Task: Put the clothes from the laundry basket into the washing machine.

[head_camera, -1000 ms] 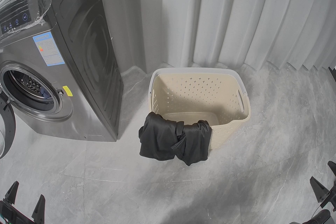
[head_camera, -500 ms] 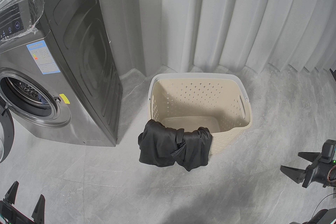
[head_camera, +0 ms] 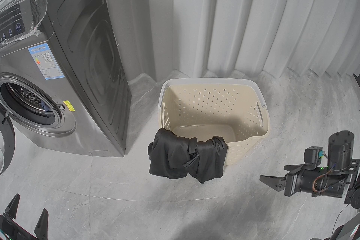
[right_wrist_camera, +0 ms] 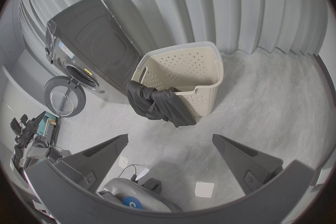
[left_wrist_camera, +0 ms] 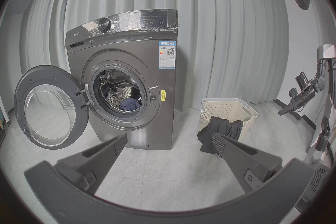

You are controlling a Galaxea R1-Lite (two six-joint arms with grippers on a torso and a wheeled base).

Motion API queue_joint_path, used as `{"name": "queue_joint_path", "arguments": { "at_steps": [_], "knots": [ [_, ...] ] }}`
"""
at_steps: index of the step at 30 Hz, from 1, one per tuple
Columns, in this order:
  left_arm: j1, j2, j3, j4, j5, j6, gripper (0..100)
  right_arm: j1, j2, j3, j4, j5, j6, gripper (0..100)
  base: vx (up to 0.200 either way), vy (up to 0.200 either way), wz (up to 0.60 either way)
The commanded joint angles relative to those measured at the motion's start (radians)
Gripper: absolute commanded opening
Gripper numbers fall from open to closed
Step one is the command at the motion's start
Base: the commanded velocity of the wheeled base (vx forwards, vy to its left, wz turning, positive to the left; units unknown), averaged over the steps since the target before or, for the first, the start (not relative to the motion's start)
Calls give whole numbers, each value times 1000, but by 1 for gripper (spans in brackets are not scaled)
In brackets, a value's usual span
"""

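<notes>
One limp black garment (head_camera: 186,157) drapes over the rim of the cream perforated laundry basket (head_camera: 213,80). It is likely soft and light, so I'd pinch its bunched middle. My right gripper (head_camera: 275,175) and left gripper (head_camera: 27,210) both gape, empty.

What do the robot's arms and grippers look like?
The left gripper and right gripper are dark grey, each with two pointed, wedge-shaped fingers. The right arm is black with a round, can-shaped joint, thin reddish wires and a tiny green light.
</notes>
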Motion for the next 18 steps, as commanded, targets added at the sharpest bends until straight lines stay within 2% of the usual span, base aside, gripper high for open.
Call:
{"name": "queue_joint_path", "arguments": {
  "at_steps": [1, 4, 5, 10, 14, 18],
  "knots": [
    [0, -13, 18, 1, 2, -1, 100, 41, 189, -69, -39, -33, 11, 100, 0, 0, 0],
    [0, -13, 18, 0, 0, -1, 100, 43, 215, -81, -48, -40, 13, 100, 0, 0, 0],
    [0, -13, 18, 0, 0, -1, 100, 52, 281, -109, -88, -54, 14, 100, 0, 0, 0],
    [0, -13, 18, 0, 0, -1, 100, 60, 387, -150, -188, -66, 14, 100, 0, 0, 0],
    [0, -13, 18, 0, 2, -7, 100, 84, 499, -183, -306, -119, 24, 100, 0, 0, 0],
    [0, -13, 18, 0, 2, -10, 100, 90, 574, -215, -341, -123, 25, 100, 0, 0, 0]
  ]
}}
